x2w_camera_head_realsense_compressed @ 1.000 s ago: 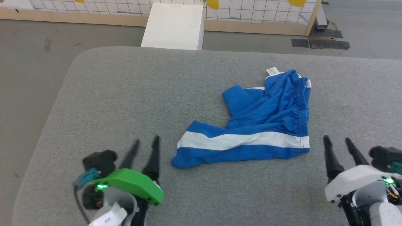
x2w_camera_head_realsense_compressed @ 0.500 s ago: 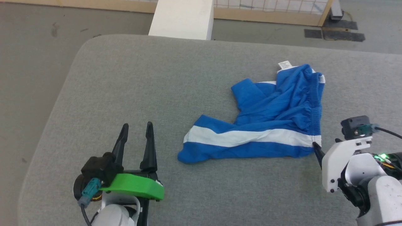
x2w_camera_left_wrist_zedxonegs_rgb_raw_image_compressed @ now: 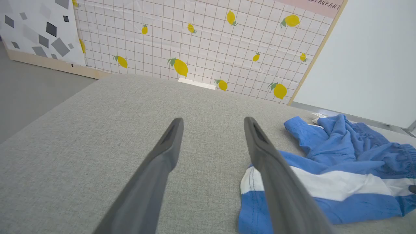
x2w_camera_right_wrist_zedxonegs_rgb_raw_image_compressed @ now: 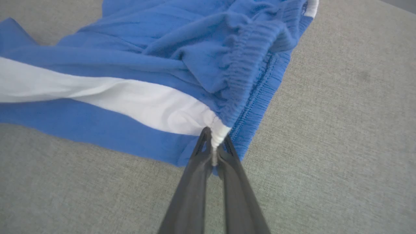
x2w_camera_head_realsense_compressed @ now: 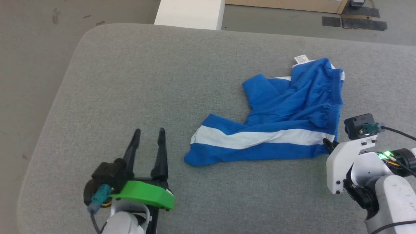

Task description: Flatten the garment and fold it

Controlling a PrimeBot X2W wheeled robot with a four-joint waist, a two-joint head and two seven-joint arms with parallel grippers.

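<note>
Right gripper (x2w_camera_right_wrist_zedxonegs_rgb_raw_image_compressed: 214, 138) we find closed on the garment (x2w_camera_head_realsense_compressed: 276, 130), pinching the waistband corner where the white stripe ends. Left gripper (x2w_camera_head_realsense_compressed: 148, 133) stands fully open over the surface (x2w_camera_head_realsense_compressed: 130, 81), near the leg hem, holding nothing. We note the garment lies crumpled, not flattened, on the surface's right half.

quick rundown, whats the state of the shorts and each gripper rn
garment, crumpled and unfolded, lying on the grey table
right gripper, shut on a corner of the garment's waistband
left gripper, open, empty, apart from the garment
tag, sticking out past the far edge
</note>
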